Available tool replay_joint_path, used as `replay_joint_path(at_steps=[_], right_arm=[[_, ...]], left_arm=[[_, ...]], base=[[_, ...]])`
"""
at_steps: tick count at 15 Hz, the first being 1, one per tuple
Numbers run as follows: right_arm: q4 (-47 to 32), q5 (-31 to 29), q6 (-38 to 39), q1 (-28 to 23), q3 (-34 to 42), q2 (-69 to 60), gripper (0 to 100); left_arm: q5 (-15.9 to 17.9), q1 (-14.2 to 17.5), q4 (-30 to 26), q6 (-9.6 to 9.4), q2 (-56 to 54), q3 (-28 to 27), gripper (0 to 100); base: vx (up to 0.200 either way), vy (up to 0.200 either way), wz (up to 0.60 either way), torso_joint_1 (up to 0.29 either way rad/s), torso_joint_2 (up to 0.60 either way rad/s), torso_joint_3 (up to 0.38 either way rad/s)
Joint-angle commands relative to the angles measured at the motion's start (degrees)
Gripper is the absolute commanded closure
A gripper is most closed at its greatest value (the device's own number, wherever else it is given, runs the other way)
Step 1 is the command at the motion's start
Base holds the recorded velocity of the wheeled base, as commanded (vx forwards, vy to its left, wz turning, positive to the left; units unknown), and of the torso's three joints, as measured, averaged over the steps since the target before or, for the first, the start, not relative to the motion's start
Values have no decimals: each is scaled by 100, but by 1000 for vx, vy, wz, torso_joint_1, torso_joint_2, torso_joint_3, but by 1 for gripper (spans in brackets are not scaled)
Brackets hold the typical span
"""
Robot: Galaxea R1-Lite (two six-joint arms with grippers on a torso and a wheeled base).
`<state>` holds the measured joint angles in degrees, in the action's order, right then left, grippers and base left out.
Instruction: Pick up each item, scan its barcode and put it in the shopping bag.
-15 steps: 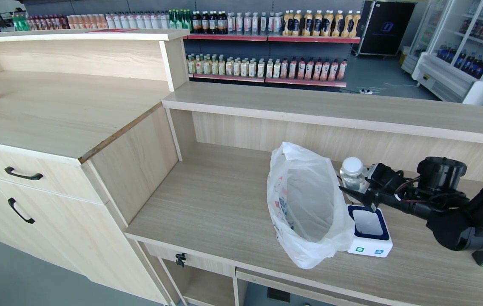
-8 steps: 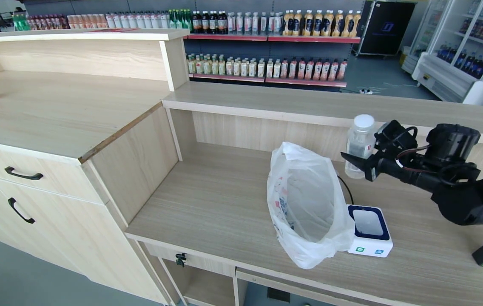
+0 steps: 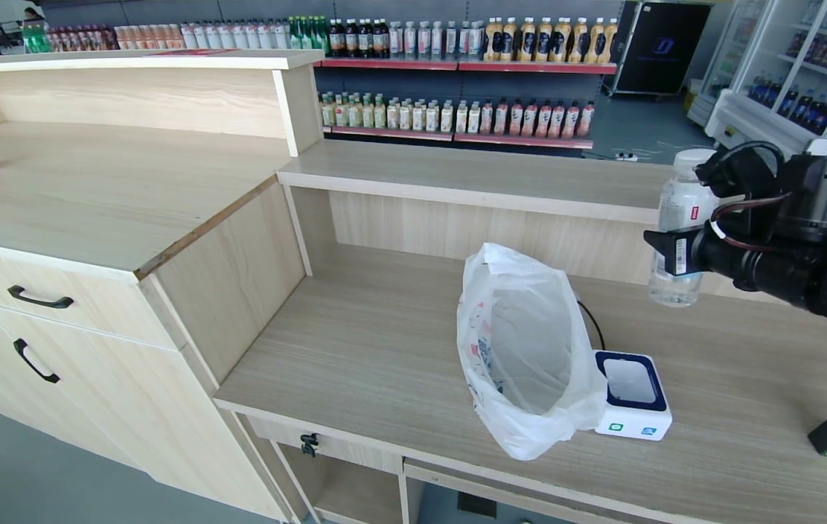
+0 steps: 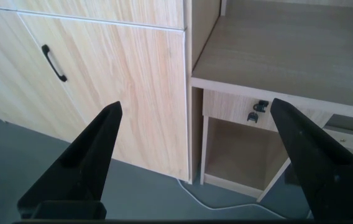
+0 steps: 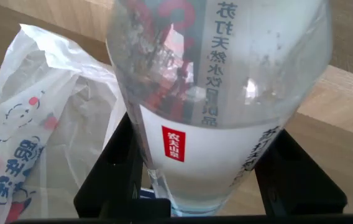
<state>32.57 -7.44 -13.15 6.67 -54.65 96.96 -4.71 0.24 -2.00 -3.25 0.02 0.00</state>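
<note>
Right pincer (image 3: 681, 249) clamped on upright bottle (image 3: 679, 207), high over counter (image 3: 384, 349), bag (image 3: 523, 364) and scanner (image 3: 632, 397) below to its left; left pincer (image 4: 195, 107) spread wide.

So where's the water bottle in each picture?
Head view: water bottle at the right, upright in the right gripper, above the counter, right of the shopping bag.
Left wrist view: not in it.
Right wrist view: water bottle close up in the middle.
Shared landmark: the shopping bag, beside the water bottle in both.
</note>
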Motion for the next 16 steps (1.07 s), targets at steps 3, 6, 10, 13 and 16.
replay_joint_path(at_steps=[3,6,10,13,16], right_arm=[[-744,-188,94,335,359,-1101,100],[-603,-170,173,572,297,-960,100],[267,137,612,704,279,-28,100],[1542,392,463,695,323,974,100],[1981,445,472,678,446,1677,100]], left_arm=[[-4,2,-2,0,-2,0,0],[-4,2,-2,0,-2,0,0],[-4,2,-2,0,-2,0,0],[-4,2,-2,0,-2,0,0],[-4,2,-2,0,-2,0,0]], base=[[0,0,200,2,1,-2],[0,0,400,0,3,-2],[0,0,0,0,0,0],[0,0,0,0,0,0],[0,0,0,0,0,0]])
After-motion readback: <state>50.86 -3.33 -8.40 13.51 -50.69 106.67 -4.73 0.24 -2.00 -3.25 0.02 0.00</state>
